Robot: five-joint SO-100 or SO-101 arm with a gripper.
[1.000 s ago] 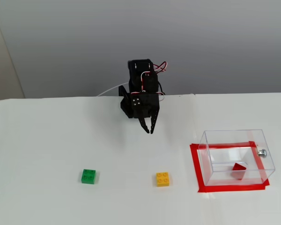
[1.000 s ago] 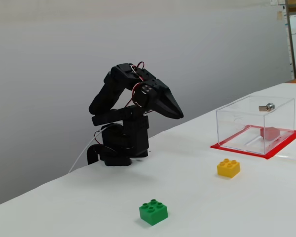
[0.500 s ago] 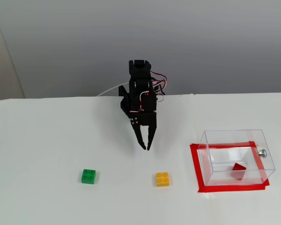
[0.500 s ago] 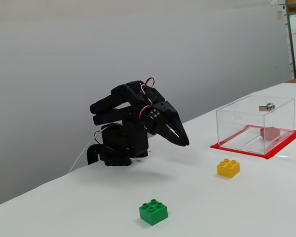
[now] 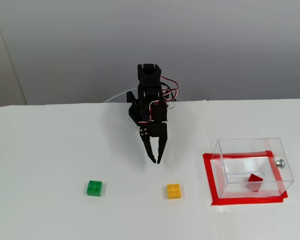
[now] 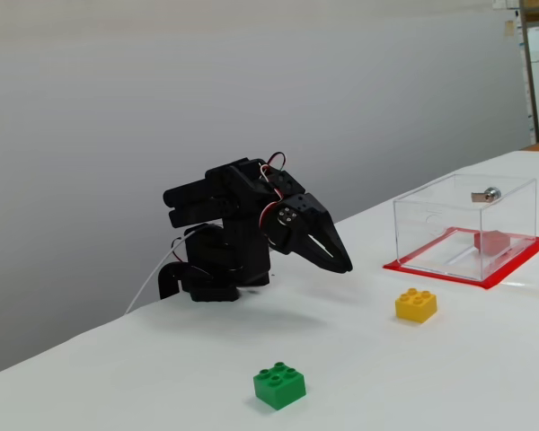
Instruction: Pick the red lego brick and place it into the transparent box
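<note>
The red lego brick (image 5: 255, 181) lies tilted on the floor of the transparent box (image 5: 247, 141), at the right of a fixed view. Seen from the side, the red lego brick (image 6: 492, 242) shows through the wall of the transparent box (image 6: 440, 215). My gripper (image 5: 156, 162) hangs above the table, left of the box and well apart from it. Its fingertips are together and hold nothing. From the side, my gripper (image 6: 344, 267) points down and forward, a little above the white table.
A yellow brick (image 5: 173, 191) sits just in front of the gripper, and a green brick (image 5: 94, 188) lies further left. Red tape (image 5: 208, 180) frames the box's footprint. In the side view, the yellow brick (image 6: 416, 304) and green brick (image 6: 279, 386) lie near the front.
The arm has unfolded from a raised pose. The gripper has come forward and down toward the table, ending close behind the yellow brick. The bricks and box have not moved.
</note>
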